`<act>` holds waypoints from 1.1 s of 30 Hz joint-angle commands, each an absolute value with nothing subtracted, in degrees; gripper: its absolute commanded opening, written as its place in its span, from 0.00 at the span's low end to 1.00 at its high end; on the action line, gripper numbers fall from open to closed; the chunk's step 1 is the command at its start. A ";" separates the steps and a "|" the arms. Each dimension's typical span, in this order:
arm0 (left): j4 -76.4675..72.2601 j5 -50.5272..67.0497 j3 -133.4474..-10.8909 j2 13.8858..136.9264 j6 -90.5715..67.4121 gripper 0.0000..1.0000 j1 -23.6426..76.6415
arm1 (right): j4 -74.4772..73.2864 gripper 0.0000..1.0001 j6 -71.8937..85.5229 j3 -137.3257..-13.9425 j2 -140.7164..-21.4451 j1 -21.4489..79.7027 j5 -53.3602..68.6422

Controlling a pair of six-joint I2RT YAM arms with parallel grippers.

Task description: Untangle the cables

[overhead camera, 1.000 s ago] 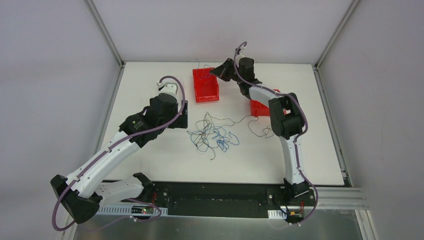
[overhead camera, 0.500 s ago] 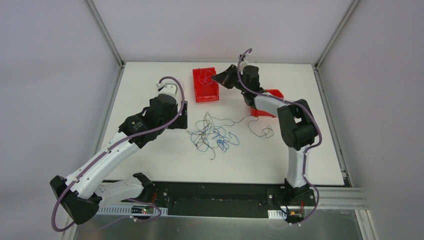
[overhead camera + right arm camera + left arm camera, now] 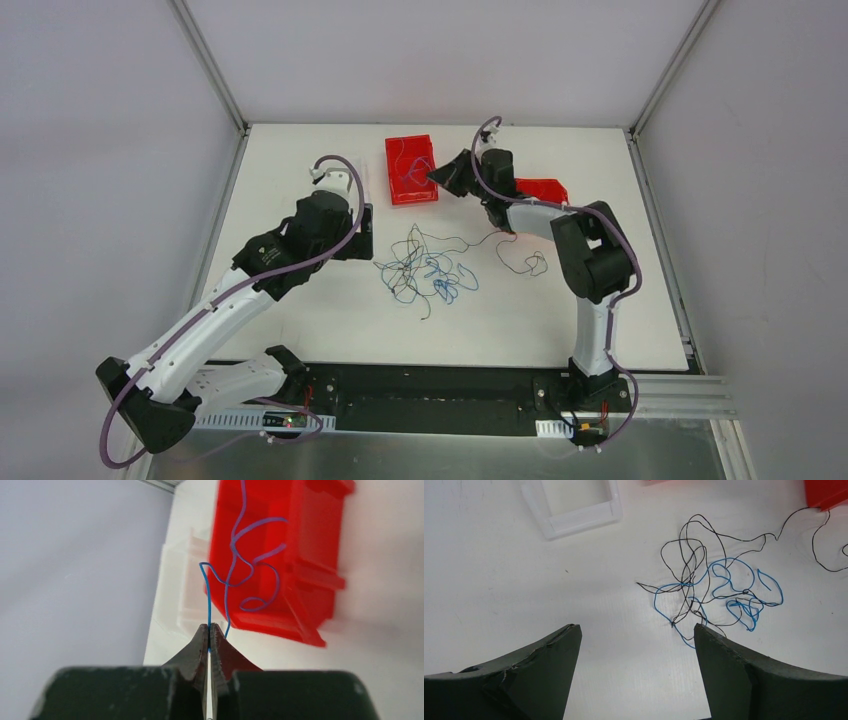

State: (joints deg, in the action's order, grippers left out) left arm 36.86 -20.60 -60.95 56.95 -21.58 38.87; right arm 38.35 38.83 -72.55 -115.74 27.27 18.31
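White table, red bin near far edge, second red bin further right, white tray

Robot lab test cell: L arm & R arm bolted to black base at edge of white table, plain grey walls, alu frame posts, red bins on top.

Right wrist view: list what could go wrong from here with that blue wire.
1. The right jaws are shut on the blue wire, whose loops lie in the red bin; retreating without opening could drag it out.
2. The strand crosses the bin's near wall, so it may spring out on release.
3. The open left jaws face the tangle; one pinch may catch several strands.
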 commanded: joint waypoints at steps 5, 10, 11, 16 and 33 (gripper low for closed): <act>37.79 -20.00 -60.59 56.73 -22.02 0.85 38.23 | 40.65 0.00 40.93 -63.57 -109.81 27.93 14.56; 37.79 -19.91 -60.99 57.08 -22.06 0.85 38.23 | 40.19 0.00 40.41 -62.86 -108.56 28.20 14.19; 37.79 -19.87 -61.00 57.07 -22.14 0.85 38.23 | 39.39 0.00 40.21 -63.70 -108.88 28.17 14.34; 37.79 -19.65 -61.00 57.05 -22.15 0.85 38.23 | 35.29 0.00 39.30 -70.89 -112.00 28.36 15.29; 38.14 -20.32 -60.98 57.12 -21.01 0.86 38.15 | 6.71 0.16 33.09 -104.98 -132.31 29.15 7.79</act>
State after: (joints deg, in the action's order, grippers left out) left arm 36.91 -20.03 -60.90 57.08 -21.56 38.87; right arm 15.59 36.67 -97.97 -130.47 28.49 10.81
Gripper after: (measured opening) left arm 0.854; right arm 0.049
